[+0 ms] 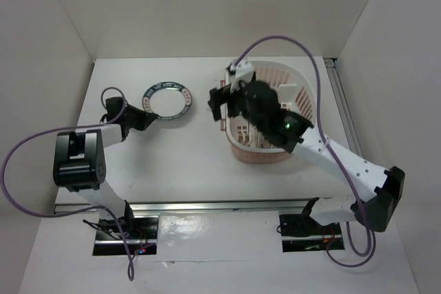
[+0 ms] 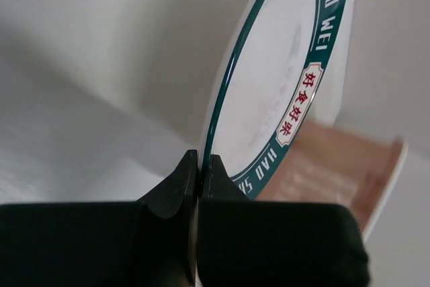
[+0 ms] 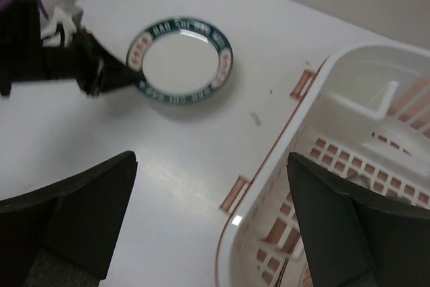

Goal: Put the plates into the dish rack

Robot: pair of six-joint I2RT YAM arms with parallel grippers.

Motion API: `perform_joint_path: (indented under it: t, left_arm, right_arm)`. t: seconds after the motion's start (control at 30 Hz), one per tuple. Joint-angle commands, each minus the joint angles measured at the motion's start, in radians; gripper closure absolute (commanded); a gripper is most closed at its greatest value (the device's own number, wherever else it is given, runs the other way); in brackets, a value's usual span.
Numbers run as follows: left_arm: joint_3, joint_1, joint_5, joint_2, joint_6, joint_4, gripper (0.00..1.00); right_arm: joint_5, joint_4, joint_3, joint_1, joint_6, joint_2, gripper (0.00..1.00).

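Reaching forward low, the left gripper [image 1: 142,120] pinches the green-rimmed plate [image 1: 166,101].

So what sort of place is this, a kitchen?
Probably a robot test booth: plain white walls around a table, a left arm and right arm mounted at its edge, a plate and a dish rack.
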Motion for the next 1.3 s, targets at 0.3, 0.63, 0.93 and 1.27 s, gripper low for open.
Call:
perform_joint_path:
  t: [0.3,0.63,0.93,1.27]
  left_arm:
    - [-0.231,-0.208,0.233,-0.613,0.359,0.173,1.00]
    - [-0.289,-0.228,0.365,-0.672,0.243,0.368,1.00]
    - [-0.314,-0.228,0.400,-0.641,0.183,0.463,1.00]
    - [-0.262,-0.228,0.342,-0.669,0.255,0.288,1.00]
  right_arm:
    - [-0.665,0.142,0.215,-0.386,0.113,0.238,0.00]
    - [-0.660,0.185,0.096,-0.343,0.144,0.258,0.00]
    - [-0.582,0.142,0.095,-0.334,0.122,0.236,0.00]
    - [-0.481,0.082,0.152,-0.334,0.055,0.173,0.00]
